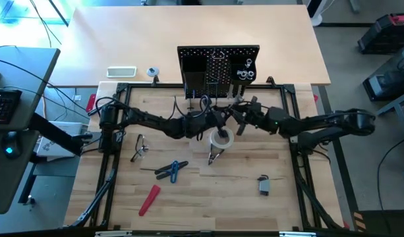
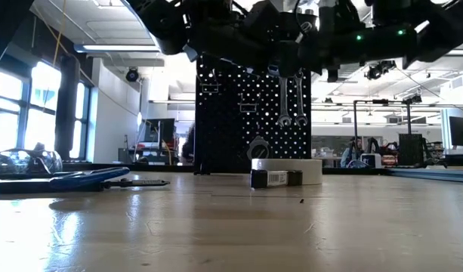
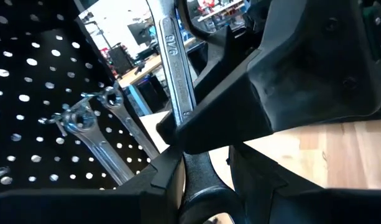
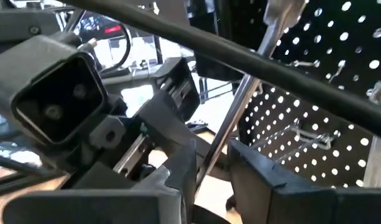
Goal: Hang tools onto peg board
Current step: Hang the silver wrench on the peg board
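Peg board (image 1: 218, 66) at 12 o'clock, bins' contents can't tell. Both grippers meet just in front of it: left gripper (image 3: 199, 165) pinches 1 wrench, right gripper (image 4: 206, 165) is part open around it. Low view and left wrist view show 2 wrenches (image 2: 290, 98) hung; only high view shows pliers (image 1: 171, 170) at 7 o'clock, tape roll (image 1: 221, 139) centre

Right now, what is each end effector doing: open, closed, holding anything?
Left end effector: closed on the silver wrench.
Right end effector: part open around the same wrench.
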Robot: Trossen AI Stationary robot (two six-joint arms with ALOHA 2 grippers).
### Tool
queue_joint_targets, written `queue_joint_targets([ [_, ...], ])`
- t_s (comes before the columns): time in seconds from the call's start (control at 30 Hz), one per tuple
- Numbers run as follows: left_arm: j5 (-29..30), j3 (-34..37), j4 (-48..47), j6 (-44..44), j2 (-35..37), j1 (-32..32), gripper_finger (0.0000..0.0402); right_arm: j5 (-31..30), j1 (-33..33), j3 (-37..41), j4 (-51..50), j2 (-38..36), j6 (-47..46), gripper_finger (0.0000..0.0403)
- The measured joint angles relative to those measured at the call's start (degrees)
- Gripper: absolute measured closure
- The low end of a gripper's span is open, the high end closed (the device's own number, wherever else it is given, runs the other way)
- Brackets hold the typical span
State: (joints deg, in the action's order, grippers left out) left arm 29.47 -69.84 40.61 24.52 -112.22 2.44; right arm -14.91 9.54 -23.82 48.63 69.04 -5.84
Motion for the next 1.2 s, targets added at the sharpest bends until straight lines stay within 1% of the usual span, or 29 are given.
queue_joint_targets([
  [0.2, 0.0, 0.0, 0.5, 0.1, 0.0, 0.0, 0.0300, -0.1, 0.2, -1.4, 0.0, 0.1, 1.2, 0.0316],
  [0.27, 0.2, 0.0, 1.4, 0.1, 0.0, 0.1, 0.0301, -1.1, 0.2, -1.7, 0.0, 0.1, 1.3, 0.0321],
  [0.37, 0.2, 0.0, 2.3, 0.1, 0.0, 0.2, 0.0301, -1.9, 0.2, -1.7, 0.1, 0.1, 1.2, 0.0344],
  [0.5, 0.2, 0.0, 2.6, 0.5, 0.0, 0.2, 0.0303, -1.5, 0.1, -1.7, 0.4, 0.1, 1.7, 0.0388],
  [0.57, 0.3, 0.0, 2.6, 0.5, -0.2, 0.2, 0.0305, -1.6, 0.1, -1.7, 0.6, 0.2, 2.4, 0.0392],
  [0.6, 0.3, 0.0, 3.1, 0.5, -0.4, 0.2, 0.0309, -1.9, 0.1, -1.7, 0.8, 0.2, 2.8, 0.0390],
  [0.63, 0.4, 0.0, 3.1, 0.4, -0.4, 0.2, 0.0322, -2.1, 0.1, -1.7, 0.7, 0.2, 3.2, 0.0389],
  [0.67, 0.4, -0.1, 3.1, -0.1, -0.4, 0.2, 0.0349, -2.2, 0.1, -1.6, 0.7, 0.2, 3.4, 0.0389],
  [0.7, 0.4, -0.1, 3.0, -0.7, -0.4, 0.2, 0.0360, -2.3, 0.2, -1.6, 0.7, 0.3, 3.8, 0.0391],
  [0.73, 0.4, -0.1, 3.0, -1.2, -0.5, 0.2, 0.0362, -2.3, 0.2, -1.6, 0.5, 0.3, 3.9, 0.0394],
  [0.93, -0.1, -0.1, 0.8, -1.0, -0.7, 0.3, 0.0334, -2.4, 0.5, -1.6, -2.2, 0.2, 3.3, 0.0398],
  [1.03, -1.5, -0.1, -2.2, -1.4, -0.6, 0.6, 0.0327, -2.4, 0.5, -1.6, -4.7, -0.4, 3.3, 0.0399],
  [1.2, -8.9, -0.1, -7.0, -6.9, -0.5, 1.8, 0.0325, -0.3, 0.7, -1.6, -12.7, -3.3, 3.3, 0.0400],
])
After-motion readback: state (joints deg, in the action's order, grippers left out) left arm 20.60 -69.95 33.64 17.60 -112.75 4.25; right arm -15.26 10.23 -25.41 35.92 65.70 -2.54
